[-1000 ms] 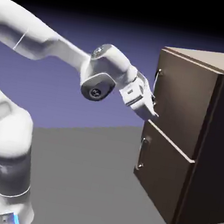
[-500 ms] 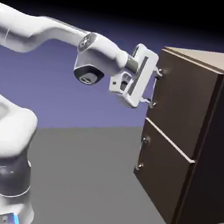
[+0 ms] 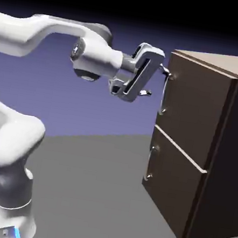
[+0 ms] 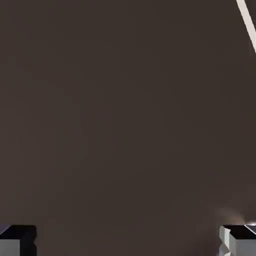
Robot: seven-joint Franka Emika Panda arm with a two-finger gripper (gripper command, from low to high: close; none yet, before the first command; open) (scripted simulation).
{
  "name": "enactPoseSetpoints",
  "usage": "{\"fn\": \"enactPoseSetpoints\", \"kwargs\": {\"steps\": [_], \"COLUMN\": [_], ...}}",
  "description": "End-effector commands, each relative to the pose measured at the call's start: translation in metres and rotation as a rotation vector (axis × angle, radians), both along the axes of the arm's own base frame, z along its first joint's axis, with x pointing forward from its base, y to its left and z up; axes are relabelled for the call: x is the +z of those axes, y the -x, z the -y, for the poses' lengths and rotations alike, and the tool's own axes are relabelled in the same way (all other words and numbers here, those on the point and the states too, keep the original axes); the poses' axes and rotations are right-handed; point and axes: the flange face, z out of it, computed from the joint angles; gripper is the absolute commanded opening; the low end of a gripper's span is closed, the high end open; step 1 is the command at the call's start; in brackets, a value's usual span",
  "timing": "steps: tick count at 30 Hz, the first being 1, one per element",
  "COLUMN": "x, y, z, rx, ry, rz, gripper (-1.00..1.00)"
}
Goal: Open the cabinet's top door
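- Cabinet [image 3: 204,146] at 3 o'clock in ext. view, on grey floor [image 3: 92,193]; both doors shut.
- Top door [image 3: 190,111] w/ silver handle [image 3: 164,91] on its 9 o'clock edge.
- Gripper [image 3: 156,81] level, just beside handle's upper end, at 11 o'clock of door; contact can't tell.
- Jaws spread wide, holding nothing.
- Hand view: dark wood fills frame, fingertips [image 4: 17,240] at bottom corners, pale strip [image 4: 247,22] at 1 o'clock.

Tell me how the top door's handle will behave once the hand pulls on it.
The handle looks like a thin, smooth metal bar, so probably stiff but slippery in the open hand. The top door sits flush, so it should swing rather than flex. The cabinet looks bulky, unlikely to tip.
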Motion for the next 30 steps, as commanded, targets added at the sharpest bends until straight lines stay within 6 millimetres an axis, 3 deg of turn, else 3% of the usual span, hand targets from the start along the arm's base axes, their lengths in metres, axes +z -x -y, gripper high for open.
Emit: {"fn": "enactPoseSetpoints", "kwargs": {"steps": [1,11,24,26,30], "x": [-0.002,-0.028,-0.09,-0.093,-0.092], "y": [0.0,-0.006,-0.033,-0.034,-0.075], "z": [-0.003,-0.038,-0.078,-0.079,-0.077], "rx": [-0.012,-0.104,-0.178,-0.18,-0.18], "ry": [-0.044,-0.484,-1.05,-1.069,-1.068], "rz": [0.012,0.131,0.26,0.264,0.264], "gripper": [0.0,0.0,0.0,0.0,0.0]}}
